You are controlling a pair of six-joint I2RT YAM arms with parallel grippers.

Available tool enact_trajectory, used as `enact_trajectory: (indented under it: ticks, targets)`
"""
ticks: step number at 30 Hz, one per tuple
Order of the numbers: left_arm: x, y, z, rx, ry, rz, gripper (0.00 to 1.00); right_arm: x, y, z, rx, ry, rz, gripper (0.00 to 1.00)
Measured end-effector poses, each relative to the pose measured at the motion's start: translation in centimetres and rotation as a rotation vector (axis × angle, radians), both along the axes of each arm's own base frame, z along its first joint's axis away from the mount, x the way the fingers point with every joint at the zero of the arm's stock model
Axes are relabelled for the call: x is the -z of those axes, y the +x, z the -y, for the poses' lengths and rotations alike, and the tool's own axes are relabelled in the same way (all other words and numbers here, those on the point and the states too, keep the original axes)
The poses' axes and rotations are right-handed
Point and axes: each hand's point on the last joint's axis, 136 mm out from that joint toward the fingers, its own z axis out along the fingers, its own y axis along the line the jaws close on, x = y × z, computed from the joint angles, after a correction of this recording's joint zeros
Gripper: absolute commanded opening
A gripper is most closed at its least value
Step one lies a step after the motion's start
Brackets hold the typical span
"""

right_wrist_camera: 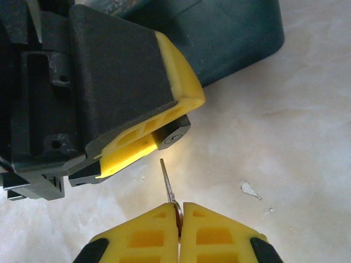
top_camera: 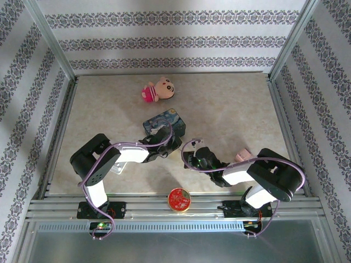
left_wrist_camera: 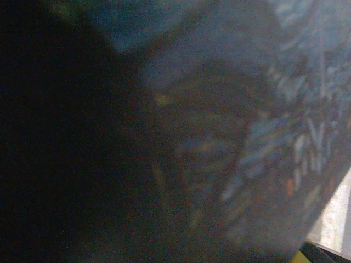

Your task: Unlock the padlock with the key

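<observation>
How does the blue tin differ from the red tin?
The blue tin is rectangular with a painted picture; the red tin is round. The blue tin lies mid-table, partly covered by the left arm; the red tin sits uncovered at the near edge. Both lie flat.
</observation>
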Motion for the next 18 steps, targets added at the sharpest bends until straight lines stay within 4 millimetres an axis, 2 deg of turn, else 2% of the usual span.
enact_trajectory:
  ticks: [6,12,18]
  targets:
    - [-0.8,0.4,-0.2,0.007,-0.066,-0.032,0.0,-0.6,0.4,-0.1,-0.02,0.043,-0.001,0.0]
    - [-1.3,0.6,-0.5,0.007,-0.099,-0.052,0.0,0.1,0.2,0.9,-0.027,0.053,-0.022,0.0]
    - [-1.4,0.7,-0.5,-0.001,-0.111,-0.058,0.0,-0.4,0.2,0.7,-0.049,0.067,-0.008,0.0]
